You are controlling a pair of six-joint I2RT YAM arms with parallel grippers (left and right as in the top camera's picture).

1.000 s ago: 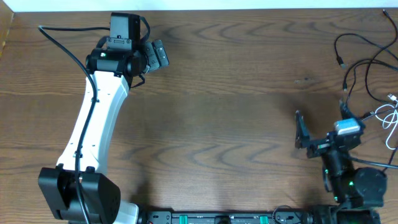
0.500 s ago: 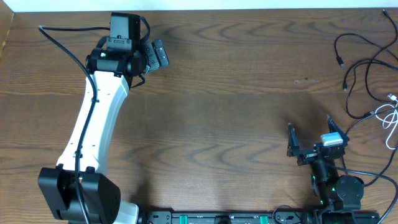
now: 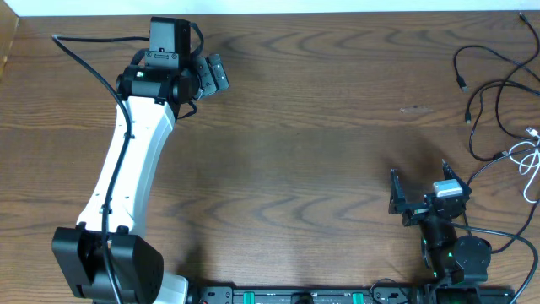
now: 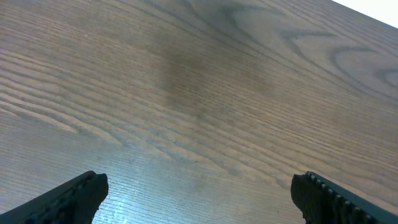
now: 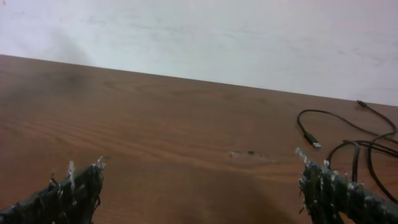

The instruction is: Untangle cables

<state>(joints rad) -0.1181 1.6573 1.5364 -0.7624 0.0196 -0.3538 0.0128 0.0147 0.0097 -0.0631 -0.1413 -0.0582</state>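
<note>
1. The black cables (image 3: 483, 89) and one white cable (image 3: 530, 154) lie loosely looped at the wooden surface's (image 3: 321, 143) right edge.
2. The right gripper (image 3: 419, 186) sits nearby, apart from them, its fingers spread wide and empty.
3. The left gripper (image 3: 211, 78), well apart, is likewise wide and empty.

At the worktop's right edge the black cables (image 3: 469, 118) and the white cable (image 3: 525, 153) run out of the overhead picture, their plug ends too small to identify, while the left pincer (image 4: 199, 183) shows only its fingertips, cut off below.
</note>
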